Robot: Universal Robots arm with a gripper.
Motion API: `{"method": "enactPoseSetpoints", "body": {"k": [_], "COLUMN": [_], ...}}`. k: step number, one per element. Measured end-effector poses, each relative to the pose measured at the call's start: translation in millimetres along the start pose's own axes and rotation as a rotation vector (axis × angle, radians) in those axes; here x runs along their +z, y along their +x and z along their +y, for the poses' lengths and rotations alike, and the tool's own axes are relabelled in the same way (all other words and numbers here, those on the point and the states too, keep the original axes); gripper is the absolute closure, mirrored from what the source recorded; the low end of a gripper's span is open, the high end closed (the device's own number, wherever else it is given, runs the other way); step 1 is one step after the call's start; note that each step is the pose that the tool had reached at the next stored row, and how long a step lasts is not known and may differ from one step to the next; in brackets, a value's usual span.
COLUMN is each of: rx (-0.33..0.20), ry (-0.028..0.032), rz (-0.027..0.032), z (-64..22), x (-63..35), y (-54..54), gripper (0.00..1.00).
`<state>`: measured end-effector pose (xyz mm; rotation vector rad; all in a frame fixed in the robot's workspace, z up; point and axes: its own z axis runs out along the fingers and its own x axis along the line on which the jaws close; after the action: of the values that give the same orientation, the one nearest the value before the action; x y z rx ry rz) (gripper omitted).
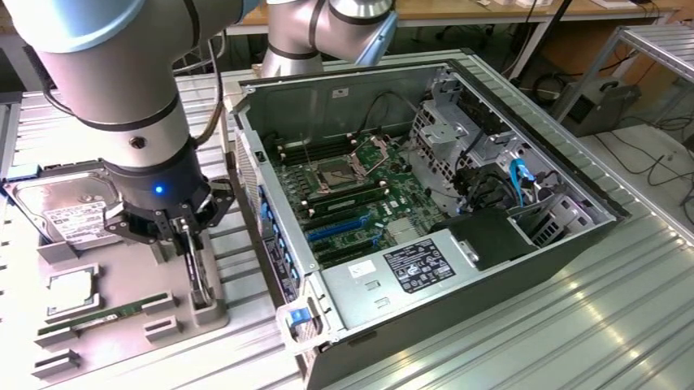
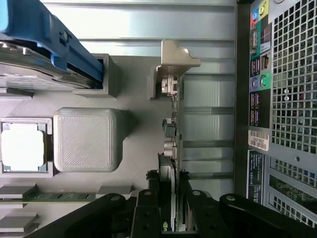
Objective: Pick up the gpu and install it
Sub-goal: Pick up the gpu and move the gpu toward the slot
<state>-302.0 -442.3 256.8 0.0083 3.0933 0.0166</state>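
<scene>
The gpu (image 1: 197,275), a thin black card, stands on edge in a slot of the grey parts tray (image 1: 130,280) on the exterior view's left. My gripper (image 1: 187,240) is down over its top edge. In the wrist view the two black fingers (image 2: 151,198) press against both faces of the gpu (image 2: 168,148), and my gripper (image 2: 168,174) is shut on it. The card's silvery end bracket (image 2: 174,59) rests in a grey tray post at the far end. The open computer case (image 1: 607,203) lies beside the tray, its motherboard with blue expansion slots (image 1: 331,231) exposed.
The tray also carries a silver hard drive (image 1: 67,210) with a blue rail (image 2: 54,37), a processor chip (image 1: 67,292) and a green memory stick (image 1: 97,317). The case's rear panel (image 2: 287,114) stands close to the card. Cables and drive cages fill the case's far side.
</scene>
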Motion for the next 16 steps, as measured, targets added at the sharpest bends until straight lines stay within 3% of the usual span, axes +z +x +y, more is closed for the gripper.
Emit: {"method": "enactPoseSetpoints", "body": {"k": [6, 8, 16], "rx": [-0.002, -0.003, -0.004], "ry": [-0.0009, -0.0010, -0.0012], "rz": [-0.0001, 0.0000, 0.0004], "z": [0.2, 0.3, -0.8], "x": [-23.9, -39.9, -81.6], "y": [-3.4, -5.0, -11.0], "gripper": [0.74, 0.74, 0.74]}}
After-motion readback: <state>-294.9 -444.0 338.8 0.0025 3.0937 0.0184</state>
